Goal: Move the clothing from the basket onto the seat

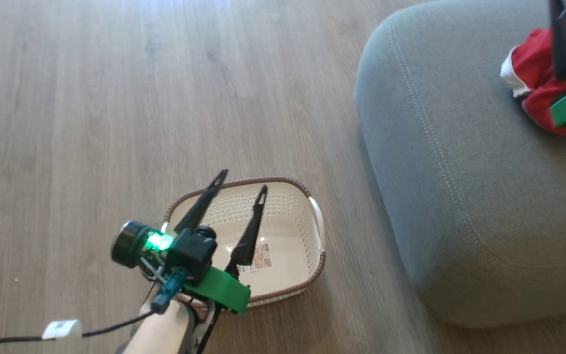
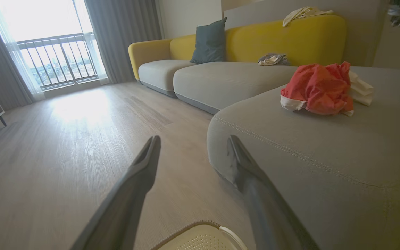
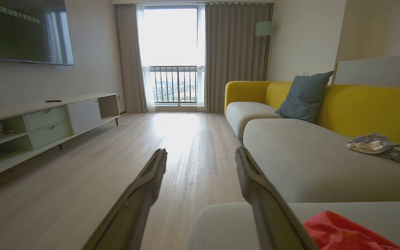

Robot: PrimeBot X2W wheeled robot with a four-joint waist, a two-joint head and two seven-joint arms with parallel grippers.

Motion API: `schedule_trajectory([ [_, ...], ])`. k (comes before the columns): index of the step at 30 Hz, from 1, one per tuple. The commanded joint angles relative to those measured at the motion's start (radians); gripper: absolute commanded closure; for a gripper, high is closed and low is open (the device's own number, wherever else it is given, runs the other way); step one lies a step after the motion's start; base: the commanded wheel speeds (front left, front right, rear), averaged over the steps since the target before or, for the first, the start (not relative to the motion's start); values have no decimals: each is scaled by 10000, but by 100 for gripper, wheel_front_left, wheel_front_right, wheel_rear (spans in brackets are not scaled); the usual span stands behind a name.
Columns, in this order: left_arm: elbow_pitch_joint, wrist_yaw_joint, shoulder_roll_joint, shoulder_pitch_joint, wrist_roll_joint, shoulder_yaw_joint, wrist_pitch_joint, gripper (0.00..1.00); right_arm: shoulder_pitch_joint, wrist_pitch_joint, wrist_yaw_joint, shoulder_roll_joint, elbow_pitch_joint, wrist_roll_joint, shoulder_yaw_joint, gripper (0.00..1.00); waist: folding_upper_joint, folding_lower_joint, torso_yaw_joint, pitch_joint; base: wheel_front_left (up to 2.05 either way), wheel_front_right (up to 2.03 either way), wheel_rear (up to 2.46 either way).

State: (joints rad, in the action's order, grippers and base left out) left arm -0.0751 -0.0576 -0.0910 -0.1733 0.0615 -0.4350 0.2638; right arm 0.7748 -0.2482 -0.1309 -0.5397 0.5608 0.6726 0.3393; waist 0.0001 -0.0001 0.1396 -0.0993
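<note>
the right hand (image 3: 201, 151), fingers spread and holding nothing, hangs over the clothing (image 2: 316, 88) bunched on the seat (image 1: 460, 172), the left hand (image 1: 243, 179) likewise spread above the empty basket (image 1: 288, 231), so the move looks done and next likely comes drawing both arms clear

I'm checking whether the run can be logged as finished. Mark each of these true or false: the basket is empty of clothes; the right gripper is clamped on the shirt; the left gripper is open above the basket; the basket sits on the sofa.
1. The basket holds no clothes. True: only a label sticker is inside it.
2. The right gripper is clamped on the clothing. False: its fingers stand apart with nothing between them, and the clothing lies crumpled on the seat.
3. The left gripper is open above the basket. True.
4. The basket sits on the seat. False: it stands on the floor beside the seat.
</note>
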Motion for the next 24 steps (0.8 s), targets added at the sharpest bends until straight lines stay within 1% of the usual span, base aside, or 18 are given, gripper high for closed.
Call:
schedule_trajectory([
  [1,284,-70,89,-135,41,536,-20,0,-374,-109,2,54,-651,136,99,0,-1,1,-172,160,0,0,0],
  [4,215,-167,127,75,-15,800,-20,0,-1055,-128,2,273,-1447,60,-82,0,-1,1,-414,335,0,0,0],
  [8,120,-494,212,319,48,1322,-20,0,-2198,-132,2,778,-2555,-255,-437,0,-1,1,-741,509,0,0,0],
  [12,98,-818,302,459,77,1744,-20,0,-3443,-133,2,1270,-3278,-626,-546,0,-1,1,-1097,661,0,0,0],
  [16,20,-1123,348,605,75,2172,-20,0,-4399,-134,2,1770,-3810,-1168,-639,0,-1,1,-1338,743,0,0,0],
  [22,-136,-1380,378,832,64,2800,-20,0,-5285,-134,2,2559,-4155,-1884,-877,0,-1,1,-1538,842,0,0,0],
  [24,-145,-1430,381,875,22,2877,-20,0,-5407,-134,2,2653,-4207,-2060,-869,0,-1,1,-1561,850,0,0,0],
])
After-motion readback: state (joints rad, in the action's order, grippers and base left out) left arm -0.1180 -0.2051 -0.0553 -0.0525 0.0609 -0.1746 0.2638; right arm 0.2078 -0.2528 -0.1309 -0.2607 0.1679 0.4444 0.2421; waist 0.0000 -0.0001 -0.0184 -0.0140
